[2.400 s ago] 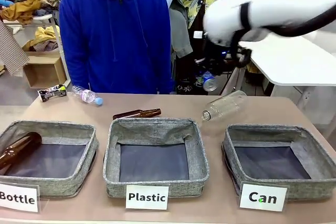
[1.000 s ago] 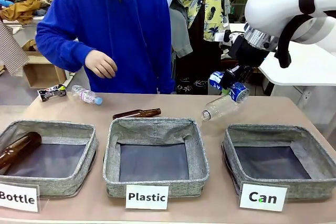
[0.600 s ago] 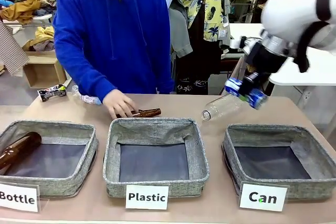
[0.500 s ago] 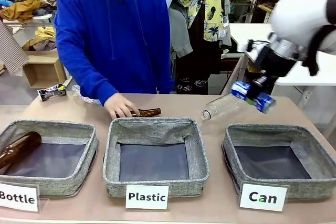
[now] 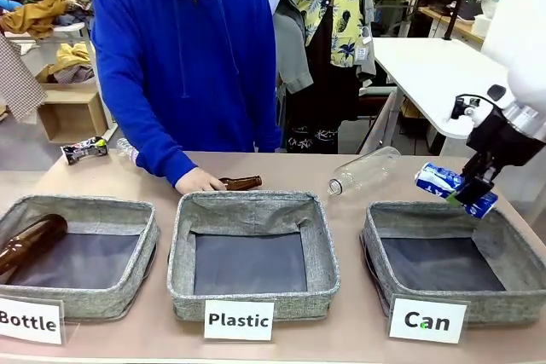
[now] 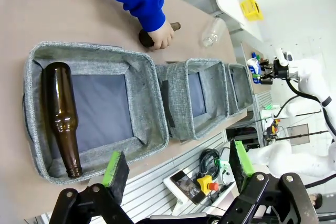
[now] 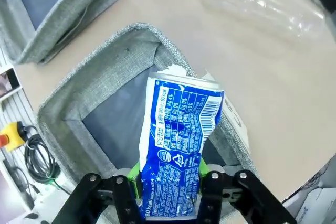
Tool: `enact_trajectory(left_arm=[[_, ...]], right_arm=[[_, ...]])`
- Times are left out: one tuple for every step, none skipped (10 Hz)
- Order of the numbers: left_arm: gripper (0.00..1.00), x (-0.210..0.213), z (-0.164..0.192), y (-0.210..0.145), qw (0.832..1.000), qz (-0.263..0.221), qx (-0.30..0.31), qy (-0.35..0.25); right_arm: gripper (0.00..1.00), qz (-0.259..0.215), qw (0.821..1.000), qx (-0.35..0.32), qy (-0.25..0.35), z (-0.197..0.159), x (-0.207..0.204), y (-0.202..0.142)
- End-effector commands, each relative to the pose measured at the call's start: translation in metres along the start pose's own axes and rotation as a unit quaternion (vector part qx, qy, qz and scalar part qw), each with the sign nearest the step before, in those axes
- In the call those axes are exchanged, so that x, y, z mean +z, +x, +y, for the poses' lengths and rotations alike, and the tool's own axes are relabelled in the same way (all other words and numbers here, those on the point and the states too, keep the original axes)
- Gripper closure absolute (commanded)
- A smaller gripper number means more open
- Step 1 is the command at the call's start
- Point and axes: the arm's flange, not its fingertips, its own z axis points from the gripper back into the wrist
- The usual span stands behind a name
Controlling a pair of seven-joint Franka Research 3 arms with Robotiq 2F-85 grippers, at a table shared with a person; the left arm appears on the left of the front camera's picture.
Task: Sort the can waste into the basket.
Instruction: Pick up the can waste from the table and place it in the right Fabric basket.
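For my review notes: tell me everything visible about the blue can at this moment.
The blue can looks like thin aluminium, blue with white lettering, small print and a barcode. Its body is dented and its silver top rim is bent. It hangs tilted in the air between the green pads of the right hand, above the far rim of the grey basket marked "Can". Nothing else touches it.

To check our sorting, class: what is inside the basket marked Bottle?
One brown bottle lies in the basket, along its left side. Its near wall covers some floor.
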Motion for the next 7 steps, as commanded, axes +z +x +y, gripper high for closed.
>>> enact_trajectory(left_arm=[[0.00,0.0001,-0.0003,-0.0011,1.000,0.000,0.001,-0.006],[0.00,0.0001,-0.0003,-0.0011,1.000,0.000,0.001,-0.006],[0.00,0.0001,-0.0003,-0.0011,1.000,0.000,0.001,-0.006],[0.00,0.0001,-0.0003,-0.0011,1.000,0.000,0.001,-0.006],[0.00,0.0001,-0.0003,-0.0011,1.000,0.000,0.001,-0.006],[0.00,0.0001,-0.0003,-0.0011,1.000,0.000,0.001,-0.006],[0.00,0.0001,-0.0003,-0.0011,1.000,0.000,0.001,-0.006]], right_arm=[[0.19,-0.020,0.999,0.023,0.008,-0.0007,-0.0069,0.0035],[0.07,-0.010,1.000,0.026,0.002,-0.0006,-0.0081,0.0063],[0.00,-0.007,1.000,0.024,0.001,0.0000,-0.0081,0.0066],[0.00,-0.005,1.000,0.026,0.000,0.0005,-0.0081,0.0051],[0.00,-0.004,1.000,0.029,-0.003,0.0012,-0.0088,0.0045],[0.00,-0.006,1.000,0.029,-0.002,0.0012,-0.0090,0.0044],[0.00,-0.011,1.000,0.017,0.002,0.0014,-0.0085,0.0050]])
